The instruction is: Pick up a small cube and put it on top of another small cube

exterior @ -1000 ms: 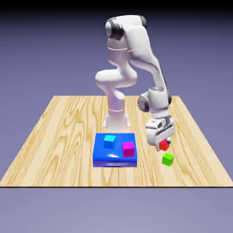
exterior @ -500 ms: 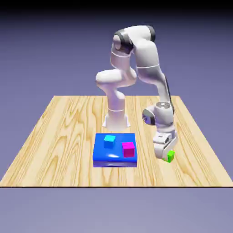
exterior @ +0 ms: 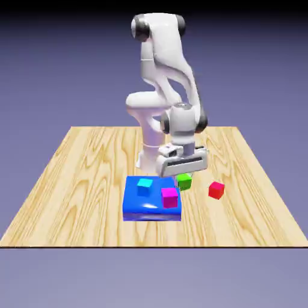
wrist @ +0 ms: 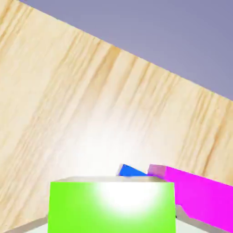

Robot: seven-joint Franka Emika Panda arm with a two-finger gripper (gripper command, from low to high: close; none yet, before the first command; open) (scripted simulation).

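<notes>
The small bright green cube (exterior: 184, 181) hangs just under my gripper (exterior: 183, 178), which is shut on it, above the table beside the right edge of the flat dark blue block (exterior: 151, 199). In the hand view the green cube (wrist: 112, 205) fills the bottom middle between my fingers, which it mostly hides. The small cyan cube (exterior: 144, 186) sits on the blue block's left part, to the exterior view's left of my gripper. It does not show in the hand view.
A magenta cube (exterior: 170, 197) stands on the blue block's right part, close below and left of my gripper; the magenta cube (wrist: 195, 193) also shows beside the blue block (wrist: 131, 171) in the hand view. A red cube (exterior: 216, 190) lies on the table (exterior: 72, 180) to the right.
My gripper came down over the green cube, shut on it, lifted it and carried it to the exterior view's left, toward the blue block. The red cube now shows uncovered.
</notes>
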